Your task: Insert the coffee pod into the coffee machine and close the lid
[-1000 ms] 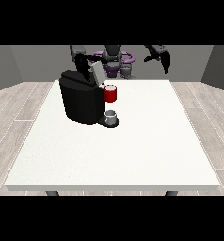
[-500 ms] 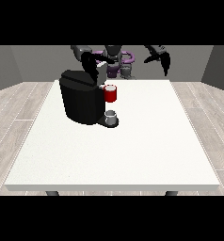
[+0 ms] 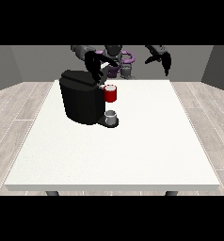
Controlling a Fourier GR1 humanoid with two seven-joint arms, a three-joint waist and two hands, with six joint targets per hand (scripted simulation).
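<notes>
1. Hand at the view's left [image 3: 96, 65]: positioned above the top rear of the machine [image 3: 82, 99], at the far side of the desk [image 3: 132, 141]. Its dark fingers point down toward the machine's top. A small pale part of the machine's lid shows by the fingers; whether the fingers are closed on it cannot be told.
2. Hand at the view's right [image 3: 162, 59]: raised in the air beyond the far desk edge, well apart from the machine. Its fingers hang downward, relaxed, with nothing in them.
3. Machine: black body, directly below the hand at the view's left, standing upright on the far left part of the desk. Its top section appears slightly tilted; whether the lid is fully shut cannot be told.
4. Red part [image 3: 110, 93]: a red cylinder on the machine's front, below and just beside the hand at the view's left, on the side nearer the camera.
5. Cup [image 3: 111, 116]: small and grey, standing on the machine's base directly below the red part, well below both hands.
6. Desk: white, large, carrying the machine. Both hands are at its far edge; the near half lies well apart from them.
</notes>
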